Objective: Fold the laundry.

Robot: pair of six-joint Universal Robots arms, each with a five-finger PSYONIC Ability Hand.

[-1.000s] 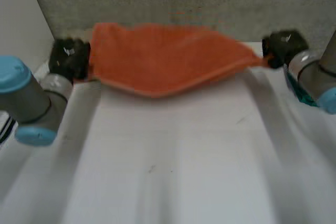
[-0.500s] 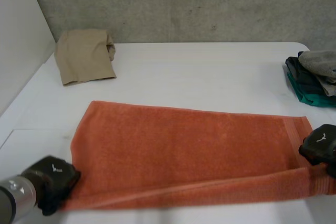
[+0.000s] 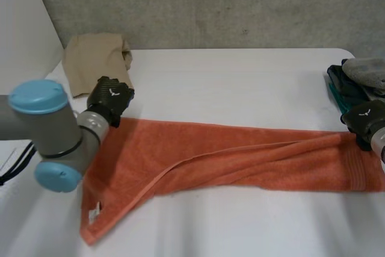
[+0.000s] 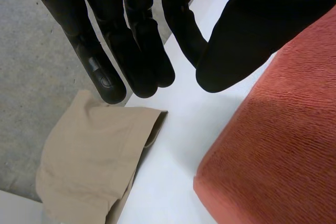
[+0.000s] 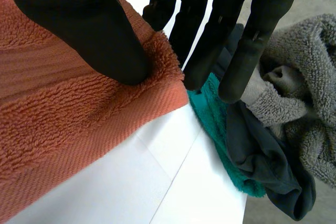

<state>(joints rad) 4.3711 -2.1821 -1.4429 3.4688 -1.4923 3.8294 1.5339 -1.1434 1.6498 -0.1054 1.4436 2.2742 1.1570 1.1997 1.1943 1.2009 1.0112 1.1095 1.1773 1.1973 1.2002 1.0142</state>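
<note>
An orange towel lies across the white table, its near edge partly turned over toward the far edge in a loose, twisted fold. My left hand is at the towel's far left corner. In the left wrist view that hand has straight fingers, and its thumb is above the table beside the towel. My right hand is at the far right corner. There its thumb presses the towel against the fingers behind the edge.
A folded beige cloth lies at the back left, just beyond my left hand's fingertips. A pile of grey, dark and teal laundry sits at the right edge, touching the towel's corner by my right hand.
The towel was held up in the air, then laid flat with both hands at its near edge. Only my right hand has now carried its end of that edge toward the far side.
</note>
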